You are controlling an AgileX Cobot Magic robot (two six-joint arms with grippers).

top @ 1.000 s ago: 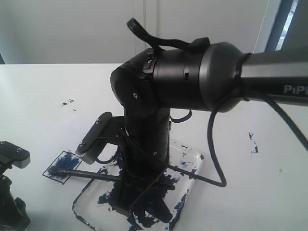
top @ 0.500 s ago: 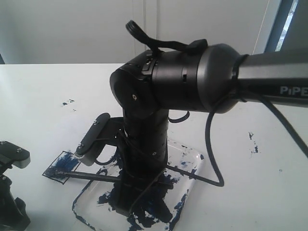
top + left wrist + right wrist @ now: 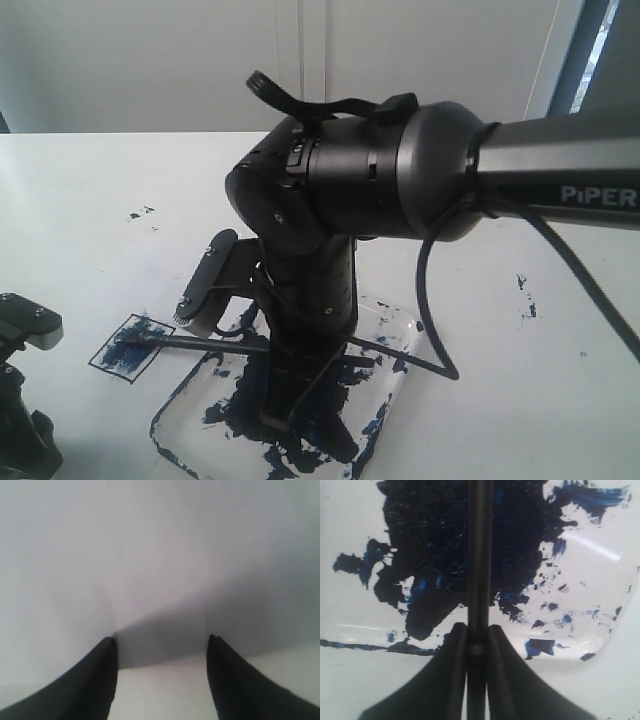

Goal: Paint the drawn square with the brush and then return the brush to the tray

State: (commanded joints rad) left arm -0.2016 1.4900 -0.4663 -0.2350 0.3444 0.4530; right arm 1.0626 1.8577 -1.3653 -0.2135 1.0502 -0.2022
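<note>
Clear tray (image 3: 188,398) smeared with a dark navy blot and splatters; black brush (image 3: 205,343); black-outlined square (image 3: 127,347) streaked dark blue; white table (image 3: 100,200) with a few scattered blue specks (image 3: 526,295).

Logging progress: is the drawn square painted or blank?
Partly painted: the drawn square is streaked dark blue across much of its inside, with white patches showing.
</note>
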